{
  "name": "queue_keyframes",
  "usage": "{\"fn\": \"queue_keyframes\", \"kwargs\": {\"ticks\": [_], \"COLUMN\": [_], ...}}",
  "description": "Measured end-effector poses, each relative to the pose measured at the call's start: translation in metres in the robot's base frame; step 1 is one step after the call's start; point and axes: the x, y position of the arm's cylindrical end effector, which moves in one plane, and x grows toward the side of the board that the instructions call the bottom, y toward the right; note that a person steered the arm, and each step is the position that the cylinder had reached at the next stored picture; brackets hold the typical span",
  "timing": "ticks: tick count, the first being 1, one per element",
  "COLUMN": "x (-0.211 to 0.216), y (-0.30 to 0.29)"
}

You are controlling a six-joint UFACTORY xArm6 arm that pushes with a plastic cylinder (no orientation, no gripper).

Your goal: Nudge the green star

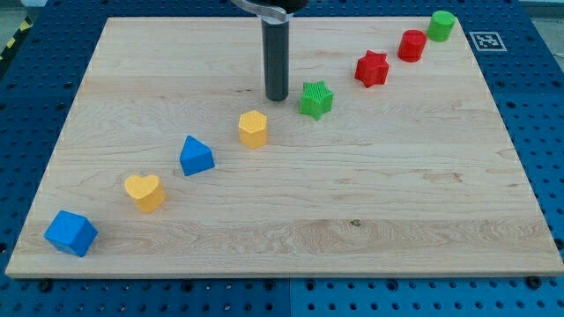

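The green star lies on the wooden board a little above its middle. My tip rests on the board just to the star's left, a small gap away and not touching it. The dark rod rises straight up from there and leaves the view at the top.
The blocks form a diagonal line: a blue cube, a yellow heart, a blue block, a yellow hexagon block, the green star, a red star, a red cylinder and a green cylinder.
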Motion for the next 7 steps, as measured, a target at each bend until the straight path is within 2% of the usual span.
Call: {"fn": "queue_keyframes", "kwargs": {"ticks": [2,3,7], "x": [0.022,0.044,0.087], "y": [0.007,0.049,0.04]}}
